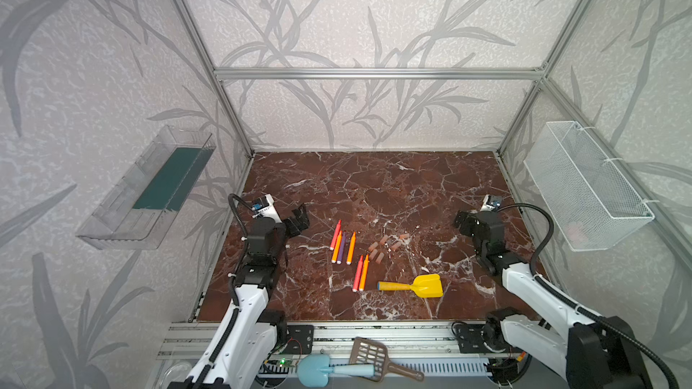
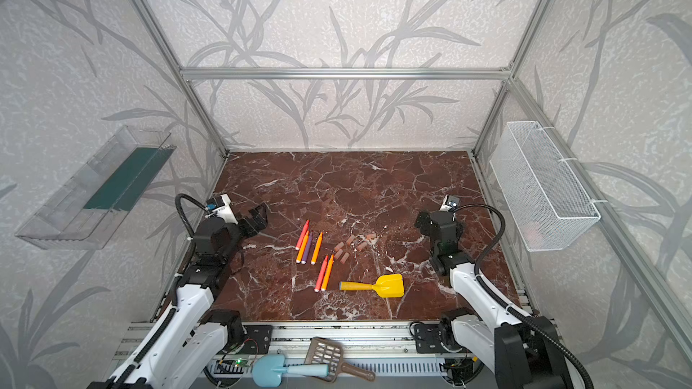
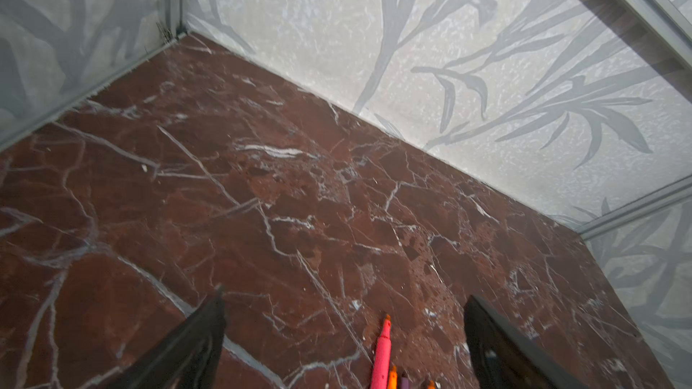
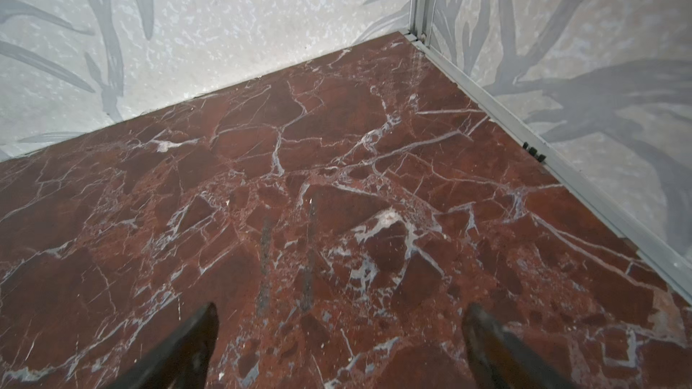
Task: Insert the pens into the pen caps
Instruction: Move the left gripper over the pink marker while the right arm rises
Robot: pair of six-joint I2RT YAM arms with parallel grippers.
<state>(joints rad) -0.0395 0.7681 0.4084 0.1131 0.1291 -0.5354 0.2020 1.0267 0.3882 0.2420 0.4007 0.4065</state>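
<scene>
top view: pens lie flat at centre, L of caps, apart, none capped; stray shovel nearer | L gripper & R gripper spread, empty, flanking – prob. L takes pen, R cap | L wrist: fingers wide, red pen tip between | R wrist: fingers wide over bare table, no caps seen
</scene>
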